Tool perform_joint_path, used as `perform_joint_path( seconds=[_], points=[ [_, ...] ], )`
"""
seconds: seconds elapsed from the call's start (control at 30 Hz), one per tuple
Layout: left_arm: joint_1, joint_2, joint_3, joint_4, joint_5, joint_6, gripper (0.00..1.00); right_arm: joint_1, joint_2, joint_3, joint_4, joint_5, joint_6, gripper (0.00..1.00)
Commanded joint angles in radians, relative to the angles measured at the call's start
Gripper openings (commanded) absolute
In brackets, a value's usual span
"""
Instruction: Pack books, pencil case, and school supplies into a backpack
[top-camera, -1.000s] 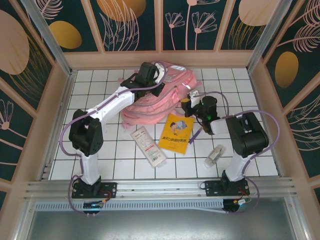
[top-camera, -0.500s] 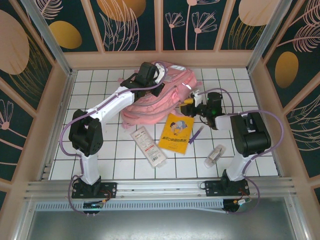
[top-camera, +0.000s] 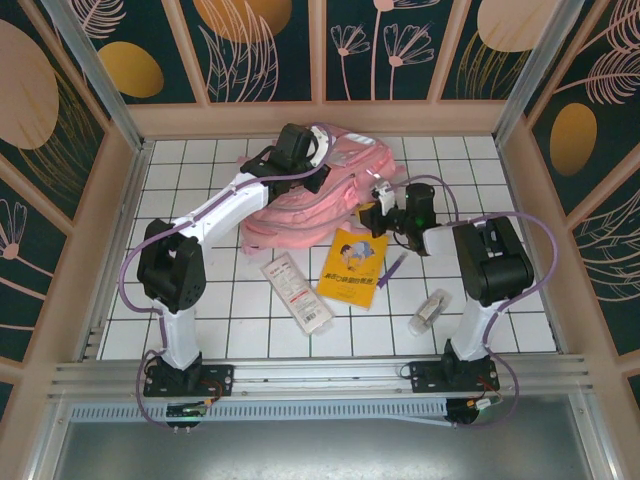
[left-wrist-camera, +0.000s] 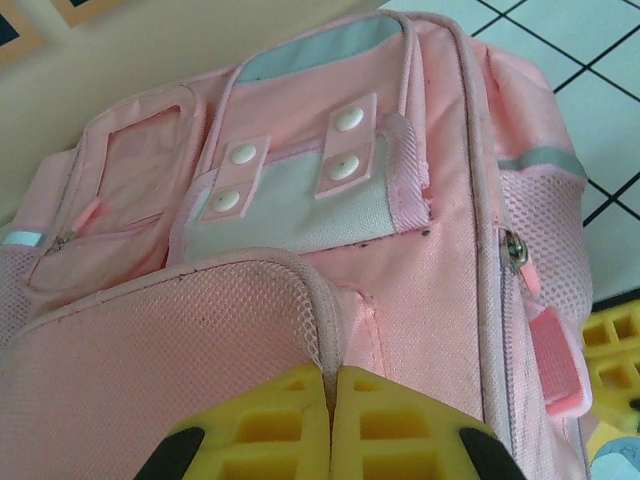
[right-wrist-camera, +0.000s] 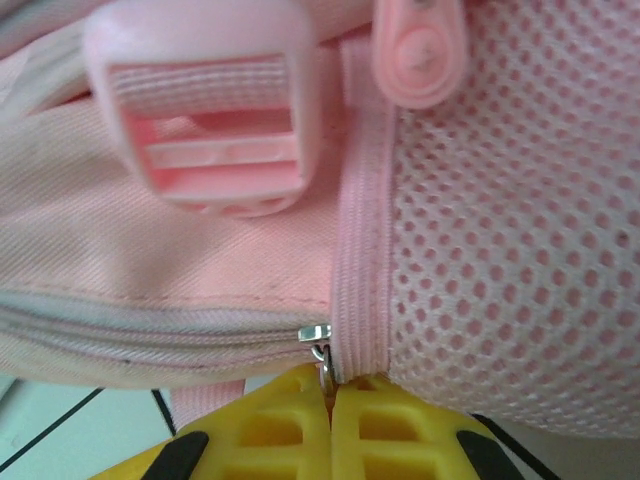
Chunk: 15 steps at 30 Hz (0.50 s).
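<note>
Evidently working at the opening step: getting the backpack (top-camera: 300, 212) unzipped before packing anything. Pinching a piped seam on the backpack's top with the left gripper (left-wrist-camera: 330, 378), jaws pressed together on the fabric, seemingly bracing the bag. Clamping the right gripper (right-wrist-camera: 330, 385) fully closed on the small metal zipper pull (right-wrist-camera: 319, 348) at the backpack's right side, just below a pink strap buckle (right-wrist-camera: 205, 120) and beside the mesh pocket (right-wrist-camera: 500, 230).

Leaving everything else waiting on the worktop (top-camera: 190, 190): the book (top-camera: 352, 266) just beside the backpack's near edge, the pencil case (top-camera: 296, 292) a little farther from the backpack, the purple pen (top-camera: 392, 268) off the backpack's near right corner, the whitish tube (top-camera: 430, 310) well apart from the backpack.

Probably needing next a steady drag of the pull along the zipper track, with the left hold kept firm for tension.

Compared with a second ago: having swung the right gripper in from above the book's far edge against the backpack's side; keeping the left gripper in place; leaving book, pencil case, pen and tube unmoved.
</note>
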Motion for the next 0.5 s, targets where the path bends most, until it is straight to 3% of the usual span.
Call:
perform_joint_path(
  seconds=[0.0, 0.23, 0.47],
  points=[
    [-0.002, -0.053, 0.054, 0.186, 0.032, -0.036, 0.0, 0.035, -0.063, -0.04, 0.068, -0.078, -0.039, 0.0],
    [-0.002, -0.017, 0.048, 0.222, -0.002, -0.08, 0.0, 0.146, -0.088, -0.019, -0.055, -0.07, -0.136, 0.0],
    [-0.002, 0.016, 0.04, 0.248, -0.019, -0.145, 0.0, 0.233, -0.065, 0.035, -0.083, -0.053, -0.04, 0.0]
  ],
)
